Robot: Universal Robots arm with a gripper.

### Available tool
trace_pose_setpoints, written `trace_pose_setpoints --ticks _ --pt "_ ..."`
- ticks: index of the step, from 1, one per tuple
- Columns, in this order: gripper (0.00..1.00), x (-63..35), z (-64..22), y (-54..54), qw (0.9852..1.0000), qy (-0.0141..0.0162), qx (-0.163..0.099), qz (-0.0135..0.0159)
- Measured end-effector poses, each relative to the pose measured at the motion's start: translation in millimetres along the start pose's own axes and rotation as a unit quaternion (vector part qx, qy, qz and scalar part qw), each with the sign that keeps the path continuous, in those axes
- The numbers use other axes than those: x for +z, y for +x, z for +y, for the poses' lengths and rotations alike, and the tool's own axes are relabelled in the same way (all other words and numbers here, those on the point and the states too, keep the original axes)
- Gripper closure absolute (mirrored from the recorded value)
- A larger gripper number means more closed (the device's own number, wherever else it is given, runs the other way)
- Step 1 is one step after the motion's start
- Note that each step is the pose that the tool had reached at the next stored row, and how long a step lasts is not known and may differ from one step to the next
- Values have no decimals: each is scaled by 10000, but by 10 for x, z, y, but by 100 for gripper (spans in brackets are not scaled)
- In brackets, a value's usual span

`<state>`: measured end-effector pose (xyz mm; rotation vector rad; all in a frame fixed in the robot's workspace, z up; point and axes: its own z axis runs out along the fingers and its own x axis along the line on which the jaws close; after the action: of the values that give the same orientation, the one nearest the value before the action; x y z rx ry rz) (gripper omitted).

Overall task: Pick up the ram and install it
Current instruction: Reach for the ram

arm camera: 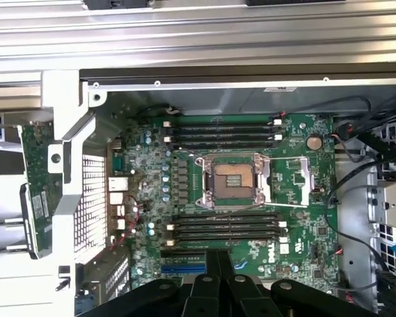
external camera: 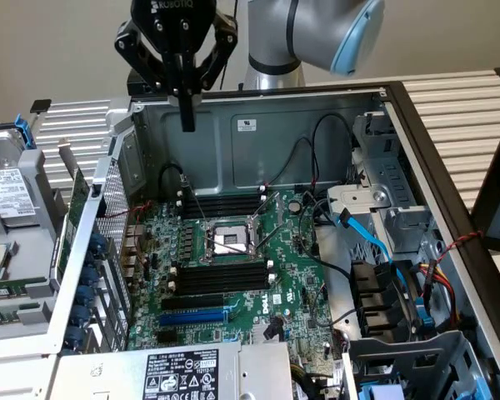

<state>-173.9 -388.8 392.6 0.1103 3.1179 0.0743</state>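
**Condition.** The gripper (external camera: pixel 187 117) hung above the motherboard of the open computer case (external camera: pixel 258 93), fingers pressed together and holding nothing. The ram (arm camera: pixel 36 168) stood on edge outside the case, at the exterior view's left, just beside the perforated rear panel (arm camera: pixel 90 205) and its metal bracket. On the motherboard (external camera: pixel 292 275), two banks of black memory slots (external camera: pixel 221 202) flanked the CPU socket (external camera: pixel 229 242). All of these slots appeared empty.

**Hazards, as judged from this position.**

1. Closed fingers. A descent onto the ram with the gripper in this state would have pressed on the top edge of the stick instead of straddling it. The stick could have tipped or the board cracked.
2. Tight clearance. The ram sat close to sheet metal. A finger offset toward the case would probably have struck the bracket and knocked the stick aside.
3. Thin grasp. A hold placed off-centre or skewed would have let the stick rotate in the fingers, so that it arrived tilted over a slot.
4. Seating. A tilted or reversed stick forced downward could have damaged the slot or flexed the motherboard.
5. Neighbouring parts. The CPU socket lay open between the banks, and loose cables (external camera: pixel 304 150) crossed the case nearby. A drifting approach risked contact with either.
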Motion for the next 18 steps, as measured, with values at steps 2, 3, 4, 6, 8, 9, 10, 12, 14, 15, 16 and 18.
trace_pose_setpoints --ticks 2,3,4,6,8,9,10,12,14,15,16,18 --pt "90 0 9 91 10000 0 0 0" --pt "90 -1 13 136 10000 0 0 0" --pt "90 0 16 184 10000 0 0 0" --pt "90 0 22 276 10000 0 0 0" --pt "90 1 26 367 10000 0 1 0" --pt "90 2 28 412 10000 0 0 0" --pt "90 3 30 457 10000 0 0 0" --pt "90 4 34 551 10000 0 1 0" --pt "90 6 37 641 10000 0 0 0" --pt "90 6 39 687 10000 0 0 0" --pt "90 6 38 733 10000 1 1 0" --pt "90 4 34 823 10000 0 0 0"
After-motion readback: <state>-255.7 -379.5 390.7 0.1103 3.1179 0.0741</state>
